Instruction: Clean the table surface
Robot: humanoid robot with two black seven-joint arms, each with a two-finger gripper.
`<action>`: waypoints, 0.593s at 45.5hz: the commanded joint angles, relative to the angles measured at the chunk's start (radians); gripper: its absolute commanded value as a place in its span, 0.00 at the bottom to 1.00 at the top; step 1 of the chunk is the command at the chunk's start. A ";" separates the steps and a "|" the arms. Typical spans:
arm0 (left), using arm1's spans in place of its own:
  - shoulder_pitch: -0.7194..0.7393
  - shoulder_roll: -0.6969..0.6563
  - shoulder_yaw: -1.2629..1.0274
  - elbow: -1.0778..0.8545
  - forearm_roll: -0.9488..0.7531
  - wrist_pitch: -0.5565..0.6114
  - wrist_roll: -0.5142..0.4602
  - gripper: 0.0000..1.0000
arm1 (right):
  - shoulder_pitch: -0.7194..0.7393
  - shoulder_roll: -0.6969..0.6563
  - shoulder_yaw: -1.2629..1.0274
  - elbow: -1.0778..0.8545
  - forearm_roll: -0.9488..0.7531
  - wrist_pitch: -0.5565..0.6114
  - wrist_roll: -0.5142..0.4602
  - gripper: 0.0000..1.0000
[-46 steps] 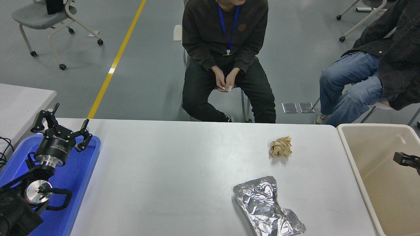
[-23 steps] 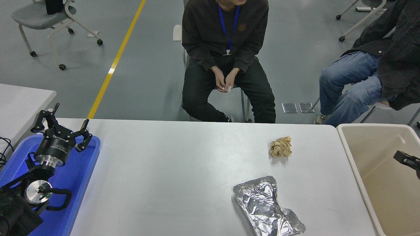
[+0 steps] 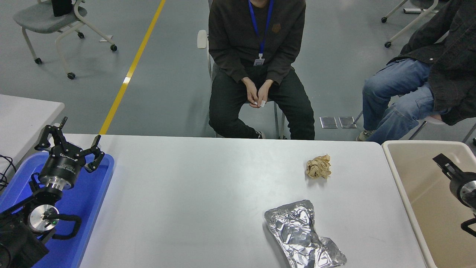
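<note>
Head view: my right end effector (image 3: 442, 163) hangs over the beige plastic bin (image 3: 401, 186), grip unclear; reaching back carelessly might knock the crumpled brown paper ball (image 3: 318, 166) off the white table (image 3: 193, 193).

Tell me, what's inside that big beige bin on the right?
The beige bin shows only bare inner walls and floor, with the right gripper hanging over it. Its near and right parts run out of the picture, so anything there is unseen.

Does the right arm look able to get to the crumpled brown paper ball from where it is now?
Probably yes: the right tool is over the beige bin, and only the bin's left rim and bare table surface lie between it and the paper ball.
</note>
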 commanded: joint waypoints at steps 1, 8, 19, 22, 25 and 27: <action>0.000 0.000 0.000 0.000 0.000 0.000 0.001 1.00 | -0.096 0.011 0.441 0.166 0.009 0.027 -0.015 0.98; 0.000 0.000 0.000 0.000 0.000 0.000 0.001 1.00 | -0.128 0.035 0.584 0.220 0.124 0.095 -0.015 0.98; 0.000 0.000 0.000 0.000 0.000 0.000 -0.001 1.00 | -0.195 0.116 0.769 0.298 0.234 0.178 -0.005 0.98; 0.000 0.000 0.000 0.000 0.000 0.000 0.001 1.00 | -0.217 0.173 0.820 0.350 0.234 0.181 -0.005 0.98; 0.000 0.000 0.000 0.000 0.000 0.000 -0.001 1.00 | -0.229 0.221 0.860 0.392 0.233 0.181 -0.005 0.98; 0.000 0.000 0.000 0.000 0.000 0.000 0.001 1.00 | -0.237 0.248 0.877 0.402 0.233 0.181 -0.005 0.98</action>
